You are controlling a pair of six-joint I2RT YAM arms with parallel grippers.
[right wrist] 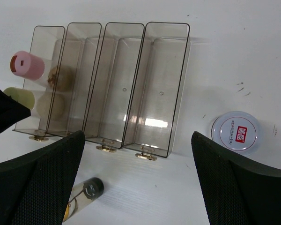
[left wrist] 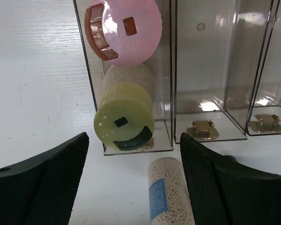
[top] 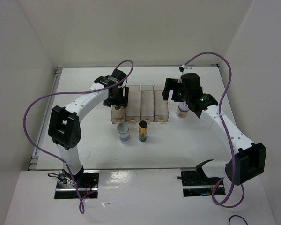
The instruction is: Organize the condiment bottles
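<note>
Four clear bins [top: 147,110] stand in a row. The leftmost bin [left wrist: 165,140] holds the pink-capped jar [left wrist: 124,30] behind the yellow-green-capped jar [left wrist: 124,123]. My left gripper [top: 118,98] hovers over that bin, open and empty [left wrist: 134,140]. The pale blue-white-capped jar [top: 124,133] stands on the table in front of the bins; its bead-filled body [left wrist: 171,192] shows between my left fingers. The dark jar [top: 143,131] stands beside it and also shows in the right wrist view [right wrist: 84,194]. The lavender-grey-capped jar [right wrist: 235,132] stands right of the bins. My right gripper [top: 175,93] is open and empty [right wrist: 138,140] above the rightmost bin.
The three right-hand bins [right wrist: 154,89] hold nothing. White enclosure walls [top: 33,70] close off the table on three sides. Purple cables [top: 37,103] loop from both arms.
</note>
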